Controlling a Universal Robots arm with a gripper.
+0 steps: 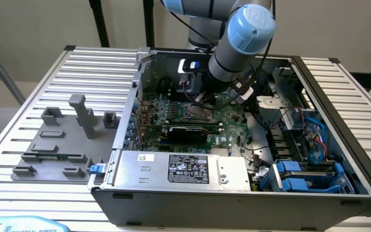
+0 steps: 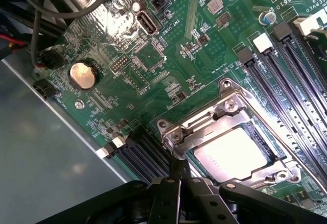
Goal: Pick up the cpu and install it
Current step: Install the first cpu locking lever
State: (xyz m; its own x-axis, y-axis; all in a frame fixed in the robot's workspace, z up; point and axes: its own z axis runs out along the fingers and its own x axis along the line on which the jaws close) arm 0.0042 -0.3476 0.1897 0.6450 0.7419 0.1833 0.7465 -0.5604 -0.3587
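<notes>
Slatted tabletop [image 1: 31,96], open computer case [image 1: 340,121] | cpu [image 2: 232,150] seated in socket [image 2: 225,113], frame unlatched | fingers [image 2: 180,175] closed, empty, just beside socket

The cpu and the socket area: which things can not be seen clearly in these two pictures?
- Exterior view: most of the gripper is hidden behind the arm's wrist.
- Wrist view: the cpu sits in the socket frame; its near edge is in view, just clear of the gripper.
- Exterior view: the green stick on the grey tray is too small to read.
</notes>
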